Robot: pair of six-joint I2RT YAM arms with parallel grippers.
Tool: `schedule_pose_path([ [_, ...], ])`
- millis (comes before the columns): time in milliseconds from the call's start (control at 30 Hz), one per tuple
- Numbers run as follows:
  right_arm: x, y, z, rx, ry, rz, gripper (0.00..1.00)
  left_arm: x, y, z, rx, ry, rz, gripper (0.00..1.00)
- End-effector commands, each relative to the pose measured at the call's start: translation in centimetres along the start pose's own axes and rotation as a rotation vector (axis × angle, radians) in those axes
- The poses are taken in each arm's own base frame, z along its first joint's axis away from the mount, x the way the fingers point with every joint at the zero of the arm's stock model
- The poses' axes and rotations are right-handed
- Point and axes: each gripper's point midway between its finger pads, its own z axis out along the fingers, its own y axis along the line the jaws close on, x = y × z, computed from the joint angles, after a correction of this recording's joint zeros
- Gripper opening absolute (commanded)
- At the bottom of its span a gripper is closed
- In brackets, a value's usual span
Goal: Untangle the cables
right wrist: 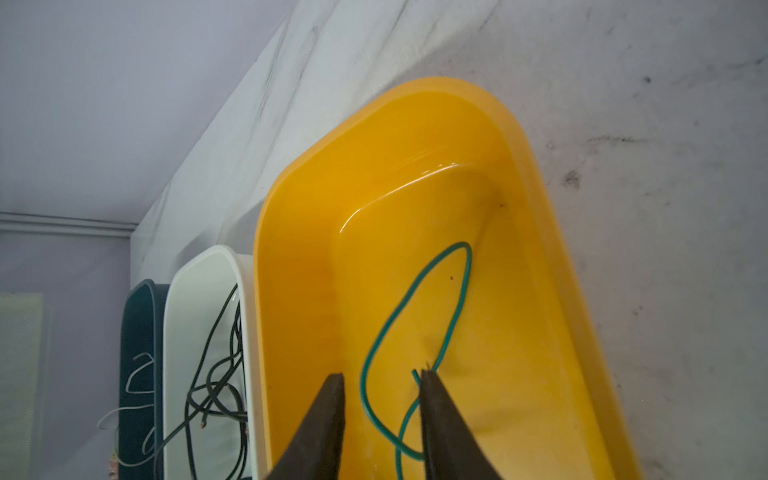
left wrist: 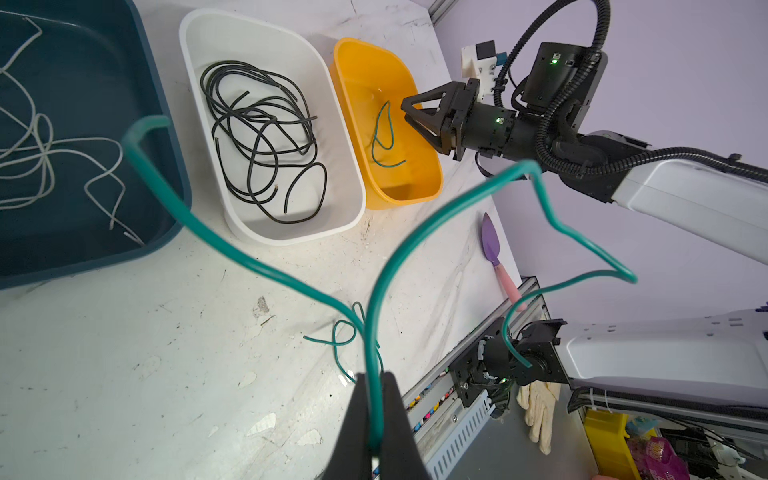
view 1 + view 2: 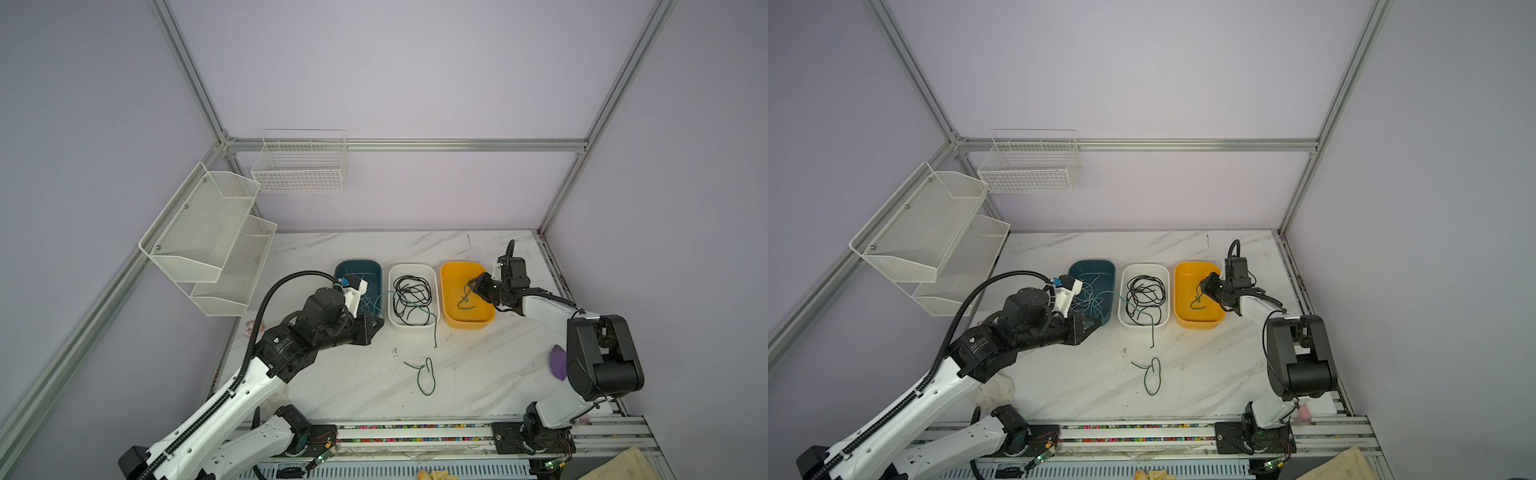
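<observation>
Left jaws pinch a teal cable (image 2: 371, 340); right jaws, parted, flank a green wire (image 1: 468, 266) in the yellow bin (image 1: 374, 145).

The middle of the tabletop (image 3: 478, 374) was barred by the teal bin (image 3: 374, 270), the white bin (image 3: 412, 326) and the yellow bin (image 3: 451, 291), set side by side, hardly a gap between. The air over the white bin was crossed by a green cable (image 2: 370, 340) pinched in the left hand (image 3: 376, 323) at the teal bin's near corner. The room above the yellow bin was taken by the right hand (image 1: 381, 376), jaws parted. Bare tabletop was left behind and in front of the row, broken by a looped green cable (image 3: 427, 394). The right edge was narrowed by a purple scoop (image 3: 557, 365), the left overhung by mesh shelves (image 3: 199, 232).
</observation>
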Motion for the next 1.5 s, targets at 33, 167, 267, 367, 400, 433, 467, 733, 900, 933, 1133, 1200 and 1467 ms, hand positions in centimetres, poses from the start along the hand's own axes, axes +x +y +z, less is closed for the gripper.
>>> schedule_pose_path([
  [33, -1.2, 0.9, -1.9, 0.021, -0.039, -0.052, 0.43, -4.8, -4.5, -1.0, 0.088, -0.076, 0.11, 0.0],
  [167, -3.1, 2.5, -5.1, 0.013, -0.134, -0.073, 0.48, -6.6, -5.3, 1.5, 0.064, -0.031, 0.149, 0.0],
  [267, -4.7, 4.0, -8.6, 0.007, -0.229, -0.055, 0.53, -7.5, -5.8, 3.9, 0.038, 0.018, 0.188, 0.0],
  [367, -6.1, 5.0, -12.4, 0.008, -0.335, -0.059, 0.57, -8.4, -5.2, 7.0, -0.041, 0.075, 0.238, 0.0],
  [400, -6.4, 5.1, -13.7, 0.018, -0.372, -0.055, 0.61, -8.9, -5.2, 7.7, -0.066, 0.086, 0.258, 0.0],
  [433, -6.7, 5.3, -15.0, 0.02, -0.407, -0.05, 0.64, -9.2, -5.2, 8.4, -0.086, 0.101, 0.279, 0.0],
  [467, -6.9, 5.6, -16.3, 0.015, -0.441, -0.049, 0.66, -9.6, -5.1, 9.4, -0.11, 0.115, 0.303, 0.0],
  [733, -6.2, 6.8, -23.1, -0.063, -0.573, -0.005, 0.69, -11.9, -4.8, 17.1, -0.261, 0.203, 0.461, 0.0],
  [900, -4.8, 7.4, -26.1, -0.117, -0.601, -0.005, 0.69, -12.1, -4.4, 22.0, -0.319, 0.228, 0.562, 0.0],
  [933, -4.5, 7.4, -26.7, -0.123, -0.61, -0.003, 0.69, -11.9, -4.3, 22.6, -0.317, 0.232, 0.565, 0.0],
  [1133, -2.8, 8.3, -28.1, -0.208, -0.591, -0.026, 0.7, -9.9, -4.4, 26.4, -0.339, 0.249, 0.652, 0.0],
  [1200, -2.3, 8.5, -27.9, -0.224, -0.571, -0.039, 0.7, -9.5, -4.5, 27.4, -0.367, 0.239, 0.695, 0.0],
  [1467, -1.1, 7.9, -26.9, -0.237, -0.533, -0.048, 0.7, -9.0, -5.3, 29.3, -0.389, 0.194, 0.741, 0.0],
])
